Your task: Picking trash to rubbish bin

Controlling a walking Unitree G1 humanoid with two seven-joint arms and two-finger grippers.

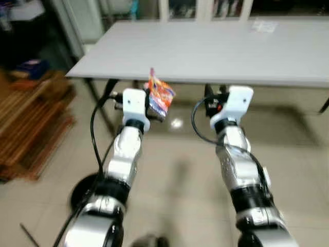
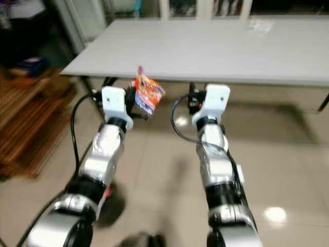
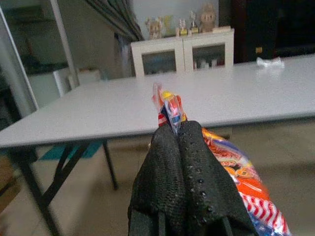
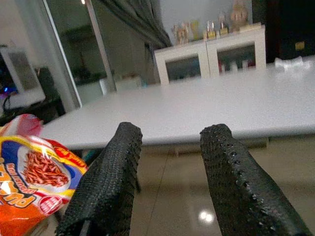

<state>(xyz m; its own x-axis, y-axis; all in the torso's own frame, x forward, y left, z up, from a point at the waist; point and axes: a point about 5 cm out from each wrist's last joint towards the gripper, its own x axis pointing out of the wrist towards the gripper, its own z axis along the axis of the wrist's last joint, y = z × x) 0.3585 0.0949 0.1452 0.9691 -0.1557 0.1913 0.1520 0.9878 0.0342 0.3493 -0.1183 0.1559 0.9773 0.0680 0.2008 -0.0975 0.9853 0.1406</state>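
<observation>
A long grey table (image 1: pixel 216 49) spans the room ahead, with a white cabinet (image 3: pixel 182 51) behind it and a wooden rack (image 1: pixel 31 123) on the robot's left. A crumpled bit of clear plastic (image 3: pixel 269 62) lies on the far part of the tabletop. Both silver arms reach forward over the tiled floor (image 1: pixel 175 170), just short of the table's near edge.

The left gripper (image 3: pixel 178 135) is clenched on a wrapper (image 1: pixel 160 96), its two fingers pressed together with the packet's crimped top poking out between them. The wrapper is an orange, red and blue snack packet, held in the air in front of the table edge, its body hanging beside the fingers. The right gripper (image 4: pixel 170 162) is spread wide and holds nothing (the packet shows beside one of its fingers).

The wrapper looks very light, thin and crinkly, probably slick foil, so it could slide out of a loose pinch. The sealed top seam seems the best place to hold. No bin can be made out.
</observation>
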